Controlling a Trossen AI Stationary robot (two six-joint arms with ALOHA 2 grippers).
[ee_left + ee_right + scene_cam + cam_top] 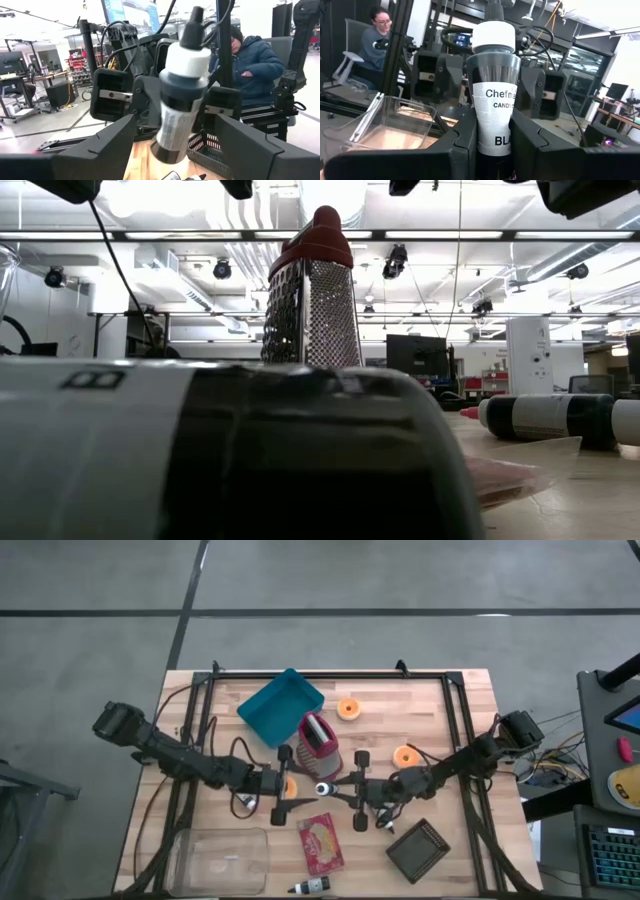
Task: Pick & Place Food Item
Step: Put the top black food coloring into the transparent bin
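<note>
A small bottle [323, 788] with a black body, a white label, a white cap and a dark nozzle hangs upright over the table's middle. My right gripper [495, 127] is shut on it, reaching in from the table's right. My left gripper [176, 122] faces it from the left, level and open. Its two fingers stand wide on either side of the bottle [177, 95] and show no touch. A second small bottle [310, 887] lies on its side at the near edge, and it fills the foreground of the low view. My right gripper pinches the bottle's lower body [486, 137] between its two fingers, below the white cap. The fingers come in level from the table's right and lie across the bottle. The bottle stands upright in the hold, nozzle up, lifted clear of the table.
A steel grater with a red top [318, 743] stands just behind the grippers. A teal tray [283, 705] and orange pieces [348, 708] lie farther back. A red packet [320, 843], a clear container [220, 860] and a black square tray [418, 850] lie near the front. A person [250, 65] sits beyond the table.
</note>
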